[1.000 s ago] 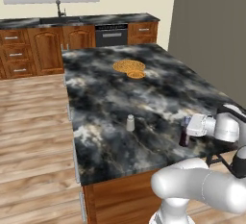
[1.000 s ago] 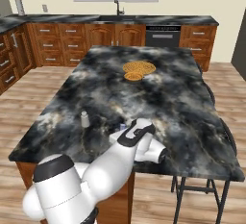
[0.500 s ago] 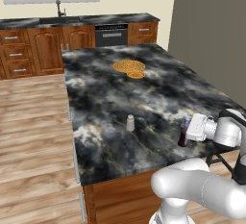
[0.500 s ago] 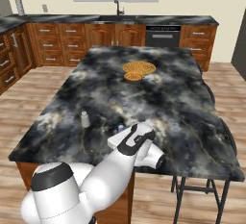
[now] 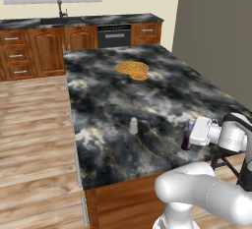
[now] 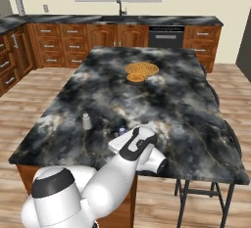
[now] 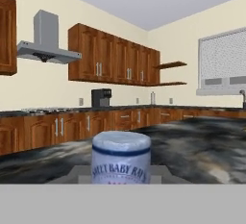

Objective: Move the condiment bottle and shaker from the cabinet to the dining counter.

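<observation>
Setting down the second item: the gripper (image 5: 189, 135), clamped on the bottle (image 5: 187, 138), holds it upright at the dining counter's (image 5: 147, 100) near edge, about midway along it. Whether the bottle's base touches the stone cannot be told. The shaker (image 5: 133, 125) already stands on the counter, nearer the left edge, well apart from the bottle. Two flat golden rounds (image 5: 132, 68) lie toward the far end. By these views, the next move calls for seating the bottle, then parting the jaws and drawing straight back.
</observation>
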